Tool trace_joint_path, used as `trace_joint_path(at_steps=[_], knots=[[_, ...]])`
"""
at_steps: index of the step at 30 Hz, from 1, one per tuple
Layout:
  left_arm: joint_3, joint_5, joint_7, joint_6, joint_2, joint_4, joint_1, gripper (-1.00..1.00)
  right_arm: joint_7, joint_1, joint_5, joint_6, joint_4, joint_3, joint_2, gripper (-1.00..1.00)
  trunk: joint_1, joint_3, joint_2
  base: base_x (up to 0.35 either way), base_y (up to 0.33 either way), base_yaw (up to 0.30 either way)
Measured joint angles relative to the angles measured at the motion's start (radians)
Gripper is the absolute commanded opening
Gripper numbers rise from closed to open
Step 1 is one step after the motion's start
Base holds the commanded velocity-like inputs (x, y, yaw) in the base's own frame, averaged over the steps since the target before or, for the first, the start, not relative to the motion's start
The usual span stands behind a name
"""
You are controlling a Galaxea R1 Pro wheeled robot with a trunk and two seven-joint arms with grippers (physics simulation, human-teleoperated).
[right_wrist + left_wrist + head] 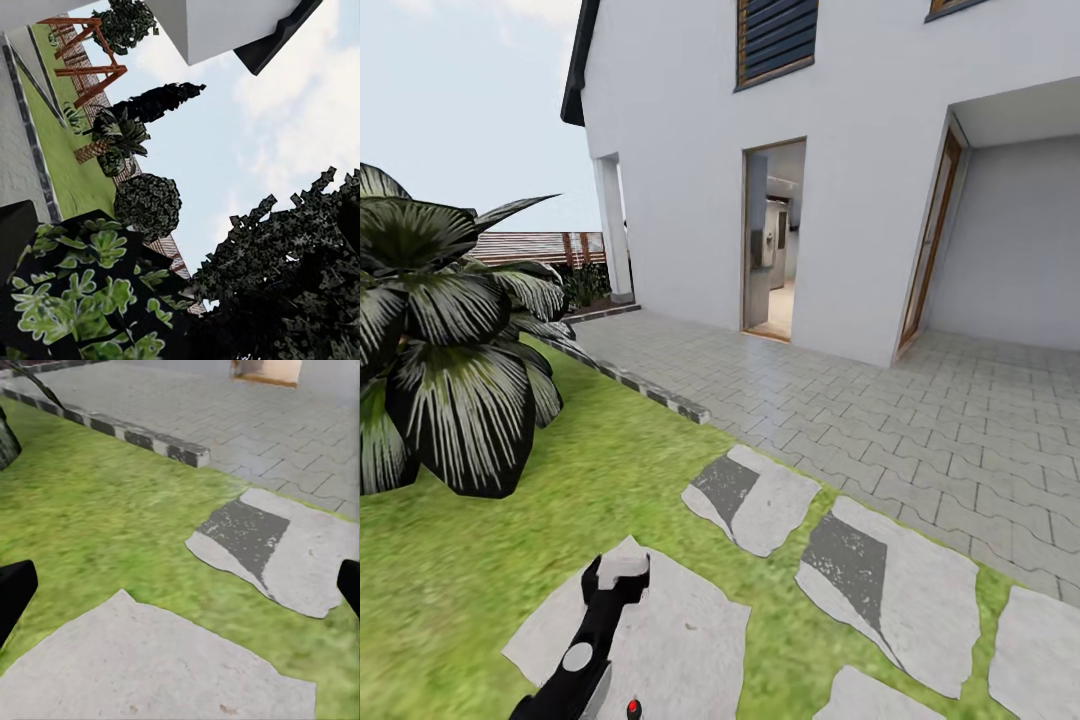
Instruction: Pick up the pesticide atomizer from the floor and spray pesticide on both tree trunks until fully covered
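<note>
On a stepping stone [660, 640], the left gripper [618, 580] hangs with jaws apart and empty; a red-dotted part of the robot itself shows just behind it. Beyond lie the lawn [510, 520], patio [920, 400] and house [780, 120]. Right jaws: cannot tell.

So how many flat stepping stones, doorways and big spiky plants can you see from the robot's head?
Flat grey stepping stones in the grass: 5
Open doorways in the white house wall: 1
Big dark spiky-leaved plants: 1
Total: 7
</note>
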Motion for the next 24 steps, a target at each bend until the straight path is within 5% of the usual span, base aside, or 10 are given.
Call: trace_joint_path(at_steps=[5, 8, 9, 11, 14, 18, 20, 24], knots=[[-0.001, -0.004, 0.068, 0.035, -0.046, -0.229, -0.044, 1.0, -0.014, 0.0, 0.0, 0.001, 0.0, 0.0, 0.001, 1.0, 0.019, -0.016, -0.035, 0.0, 0.0, 0.0], [-0.001, -0.004, 0.084, 0.143, -0.068, -0.263, -0.147, 1.0, -0.042, 0.0, 0.0, 0.001, 0.0, 0.0, 0.001, 1.0, 0.031, -0.025, -0.056, 0.0, 0.0, 0.0], [-0.001, -0.003, 0.086, 0.163, -0.071, -0.243, -0.179, 1.0, -0.047, 0.0, 0.0, 0.001, 0.0, 0.0, 0.002, 1.0, 0.034, -0.028, -0.063, 0.0, 0.0, 0.0], [-0.001, -0.001, 0.091, 0.192, -0.078, -0.048, -0.32, 1.0, -0.06, 0.0, 0.0, 0.001, 0.0, 0.0, 0.009, 1.0, 0.042, -0.034, -0.077, 0.0, 0.0, 0.0], [0.001, 0.003, 0.092, 0.149, -0.078, 0.167, -0.431, 1.0, -0.066, 0.0, 0.0, 0.001, 0.0, 0.001, 0.017, 1.0, 0.054, -0.044, -0.098, 0.0, 0.0, 0.0], [0.004, 0.024, 0.091, 0.118, -0.07, 0.273, -0.479, 1.0, -0.068, 0.0, 0.001, 0.001, 0.0, 0.002, 0.025, 1.0, 0.069, -0.056, -0.126, 0.0, 0.0, 0.0], [0.008, 0.065, 0.089, 0.102, -0.056, 0.353, -0.501, 1.0, -0.069, 0.0, 0.001, 0.001, 0.0, 0.002, 0.038, 1.0, 0.077, -0.063, -0.14, 0.0, 0.0, 0.0], [0.009, 0.083, 0.088, 0.091, -0.042, 0.388, -0.509, 1.0, -0.069, 0.0, 0.001, 0.001, 0.0, 0.002, 0.048, 1.0, 0.092, -0.075, -0.168, 0.0, 0.0, 0.0]])
